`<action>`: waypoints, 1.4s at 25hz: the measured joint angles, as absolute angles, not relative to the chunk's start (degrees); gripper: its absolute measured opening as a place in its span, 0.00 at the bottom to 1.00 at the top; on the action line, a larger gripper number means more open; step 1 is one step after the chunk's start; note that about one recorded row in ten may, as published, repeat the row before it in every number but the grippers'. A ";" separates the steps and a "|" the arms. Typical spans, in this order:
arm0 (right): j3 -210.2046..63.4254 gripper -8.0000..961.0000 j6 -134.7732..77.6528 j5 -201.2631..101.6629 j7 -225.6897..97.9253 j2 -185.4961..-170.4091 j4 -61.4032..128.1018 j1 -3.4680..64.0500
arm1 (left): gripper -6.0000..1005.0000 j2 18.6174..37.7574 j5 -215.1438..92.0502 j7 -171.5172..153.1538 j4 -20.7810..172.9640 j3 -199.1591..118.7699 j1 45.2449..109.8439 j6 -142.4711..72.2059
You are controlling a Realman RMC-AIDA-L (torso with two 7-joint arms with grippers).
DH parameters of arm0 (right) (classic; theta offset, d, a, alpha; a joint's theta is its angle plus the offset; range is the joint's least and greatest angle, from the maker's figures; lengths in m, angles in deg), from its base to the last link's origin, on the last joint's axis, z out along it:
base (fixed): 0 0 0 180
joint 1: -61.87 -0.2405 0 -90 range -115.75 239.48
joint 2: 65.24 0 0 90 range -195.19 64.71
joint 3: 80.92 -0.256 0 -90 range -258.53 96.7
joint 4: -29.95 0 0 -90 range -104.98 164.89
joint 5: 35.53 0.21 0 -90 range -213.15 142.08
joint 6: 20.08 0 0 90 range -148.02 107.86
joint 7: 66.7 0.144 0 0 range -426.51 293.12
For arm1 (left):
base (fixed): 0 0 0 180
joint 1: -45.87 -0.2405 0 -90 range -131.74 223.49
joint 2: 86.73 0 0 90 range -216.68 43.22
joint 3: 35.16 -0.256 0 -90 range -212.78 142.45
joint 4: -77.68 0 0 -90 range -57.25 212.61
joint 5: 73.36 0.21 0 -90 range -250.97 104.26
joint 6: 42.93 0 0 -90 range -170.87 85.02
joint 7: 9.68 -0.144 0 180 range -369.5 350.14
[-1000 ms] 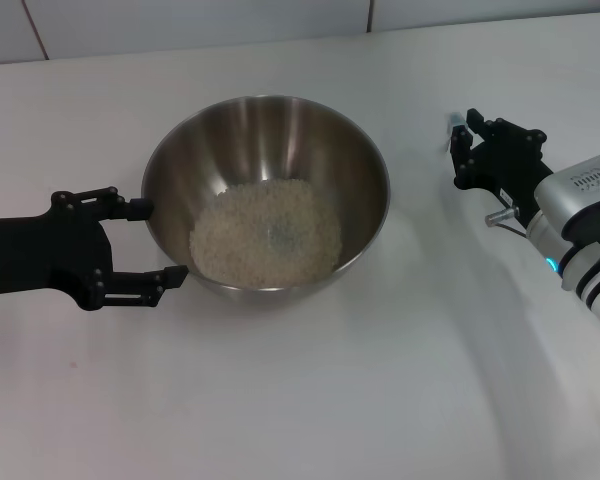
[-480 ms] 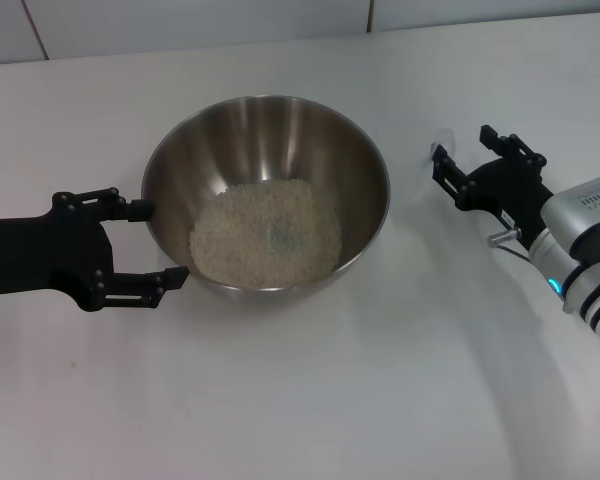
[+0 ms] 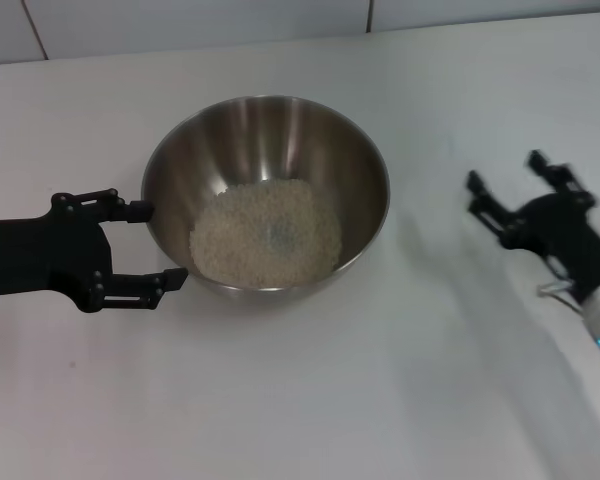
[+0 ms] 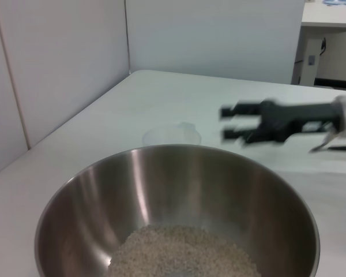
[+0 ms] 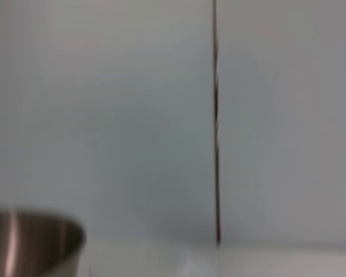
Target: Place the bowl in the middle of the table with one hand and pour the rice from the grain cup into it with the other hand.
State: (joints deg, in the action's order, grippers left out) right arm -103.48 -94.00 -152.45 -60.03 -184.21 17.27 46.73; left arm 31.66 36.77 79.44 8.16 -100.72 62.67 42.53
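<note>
Bowl (image 3: 266, 190) between left gripper's (image 3: 150, 242) spread jaws; right gripper (image 3: 520, 188) apart, agape.

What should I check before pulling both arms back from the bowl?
1. Rice is in the bowl: ok, a loose mound covers the bottom.
2. Grain cup set down upright on the table beyond the bowl, apart from it: ok in the left wrist view; not discernible in the head view.
3. Right gripper free of the cup: ok, fingers spread, nothing between them.
4. Left gripper free of the bowl: cannot tell; open, fingers straddle the near rim, contact unclear.
5. Spilled rice on the table: none visible, ok.
</note>
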 joint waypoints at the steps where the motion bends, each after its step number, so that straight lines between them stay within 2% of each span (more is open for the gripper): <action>1: -103.49 0.85 -99.17 -152.84 -59.14 -184.05 17.98 48.28 | 0.86 31.66 36.77 79.44 8.16 -100.72 62.67 42.53; 2: -103.55 0.85 -110.75 -153.05 -55.65 -183.35 20.53 50.38 | 0.86 31.66 36.76 79.44 8.16 -100.72 62.66 42.53; 3: -103.55 0.86 -110.75 -153.05 -55.65 -183.35 20.53 50.38 | 0.86 31.65 36.76 79.44 8.16 -100.72 62.66 42.52; 5: -103.22 0.86 -121.76 -153.46 -48.13 -182.08 25.84 50.40 | 0.86 31.65 36.76 79.42 8.16 -100.71 62.66 42.51; 7: -99.96 0.86 -131.88 -155.23 -30.45 -180.20 39.16 45.67 | 0.86 31.66 36.77 79.29 8.16 -100.72 62.70 42.50; 9: -97.57 0.86 -133.42 -155.66 -24.41 -180.19 44.84 43.62 | 0.86 31.66 36.76 79.26 8.16 -100.73 62.72 42.51; 11: -90.17 0.86 -135.18 -156.06 -12.73 -180.93 57.94 39.37 | 0.86 31.66 36.76 79.26 8.16 -100.72 62.80 42.48; 12: -81.34 0.86 -134.94 -156.12 -3.16 -182.80 70.28 36.58 | 0.86 31.66 36.77 79.27 8.16 -100.73 62.82 42.48; 13: -81.34 0.86 -134.94 -156.12 -3.16 -182.80 70.28 36.58 | 0.86 31.66 36.77 79.27 8.16 -100.73 62.82 42.48; 14: -76.64 0.86 -133.96 -156.13 1.07 -183.78 76.20 35.70 | 0.86 31.66 36.77 79.32 8.16 -100.73 62.89 42.42; 16: -67.90 0.86 -131.91 -156.04 8.95 -184.76 84.59 34.46 | 0.86 31.67 36.77 79.37 8.16 -100.73 63.00 42.35; 21: -46.88 0.85 -124.03 -158.49 25.46 -184.69 95.52 32.96 | 0.86 31.74 36.75 79.43 8.16 -100.72 63.29 42.37; 35: -29.10 0.85 -114.70 -161.37 35.15 -184.75 101.26 33.11 | 0.86 31.59 36.76 79.53 7.91 -100.99 63.12 42.51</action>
State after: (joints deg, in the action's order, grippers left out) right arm -29.10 -114.70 -161.37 35.15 -184.75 101.26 33.11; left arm 31.59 36.76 79.53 7.91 -100.99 63.12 42.51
